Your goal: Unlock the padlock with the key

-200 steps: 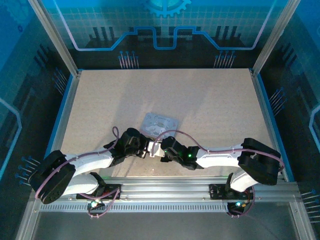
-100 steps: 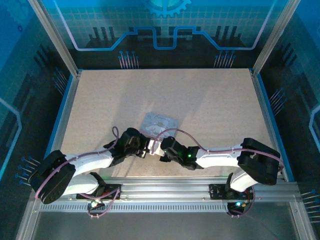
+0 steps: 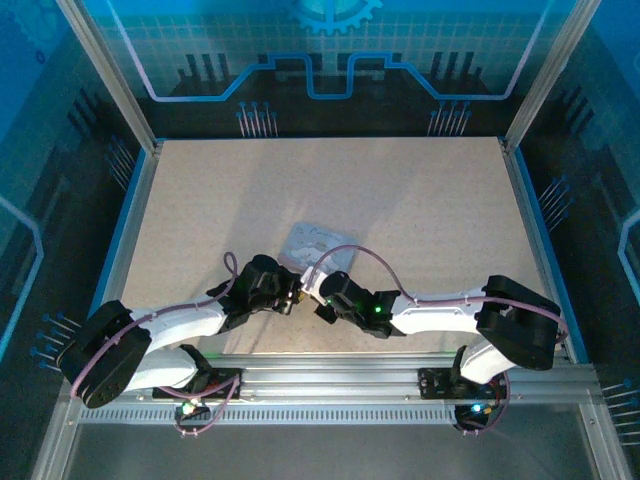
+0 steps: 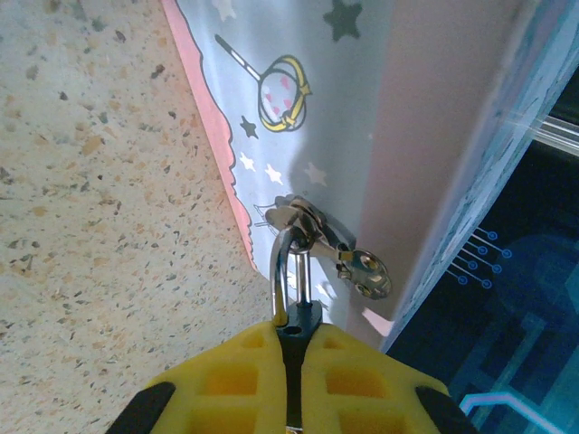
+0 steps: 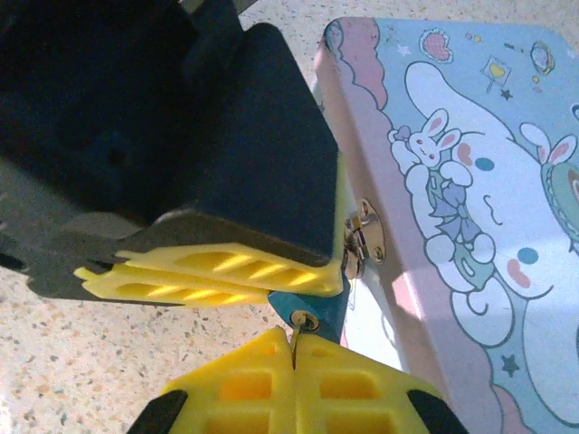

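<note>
From the right wrist: right gripper (image 5: pixel 296 354) pinched shut on the key (image 5: pixel 297 334), tip at the keyhole of the padlock (image 5: pixel 318 307). From the left wrist: left gripper (image 4: pixel 291 348) clamped on that padlock, shackle through the hasp of the tin (image 4: pixel 362 108). From above: both meeting at the tin's near edge.

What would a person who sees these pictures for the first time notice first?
The pastel cartoon-print tin box, lying flat on the table, draws the eye. At its near edge the left gripper is shut on the padlock, whose shackle hangs through the tin's clasp. The right gripper pinches the key, its tip at the padlock's keyhole.
</note>
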`<state>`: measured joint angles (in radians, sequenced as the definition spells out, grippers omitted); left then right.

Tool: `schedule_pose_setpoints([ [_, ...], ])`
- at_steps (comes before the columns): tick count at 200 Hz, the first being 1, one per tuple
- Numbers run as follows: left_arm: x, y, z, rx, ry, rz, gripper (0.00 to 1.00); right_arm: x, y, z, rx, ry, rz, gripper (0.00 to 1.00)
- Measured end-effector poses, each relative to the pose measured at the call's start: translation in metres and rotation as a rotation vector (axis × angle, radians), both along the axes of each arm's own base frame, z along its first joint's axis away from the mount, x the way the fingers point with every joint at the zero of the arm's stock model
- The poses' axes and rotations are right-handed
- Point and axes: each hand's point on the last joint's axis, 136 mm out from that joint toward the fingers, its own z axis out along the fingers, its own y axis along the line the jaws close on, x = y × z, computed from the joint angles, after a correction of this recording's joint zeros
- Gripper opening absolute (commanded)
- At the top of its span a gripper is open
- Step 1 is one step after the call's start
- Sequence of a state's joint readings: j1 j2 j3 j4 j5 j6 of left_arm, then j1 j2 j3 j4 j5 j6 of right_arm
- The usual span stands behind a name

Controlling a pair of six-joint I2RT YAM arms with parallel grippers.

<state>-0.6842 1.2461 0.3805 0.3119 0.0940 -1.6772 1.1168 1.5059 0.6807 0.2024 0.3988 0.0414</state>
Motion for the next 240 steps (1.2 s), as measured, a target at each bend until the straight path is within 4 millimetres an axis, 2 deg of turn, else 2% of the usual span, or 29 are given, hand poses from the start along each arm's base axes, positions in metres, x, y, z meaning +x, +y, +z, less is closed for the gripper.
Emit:
schedule_pose_setpoints([
  [112,0.0009,0.0021,-0.0025,0.011,0.003,0.009,0.00,-0.0015,0.0032,-0.0024,0.302,0.312,-0.260,0.00],
  [174,0.0004,0.0027,-0.0040,0.017,0.006,0.008,0.00,-0.0022,0.0036,-0.0050,0.359,0.384,-0.325,0.00],
  [240,0.0010,0.0018,-0.0050,0.019,0.003,0.005,0.19,-0.0026,0.0033,-0.0089,0.369,0.406,-0.349,0.00],
])
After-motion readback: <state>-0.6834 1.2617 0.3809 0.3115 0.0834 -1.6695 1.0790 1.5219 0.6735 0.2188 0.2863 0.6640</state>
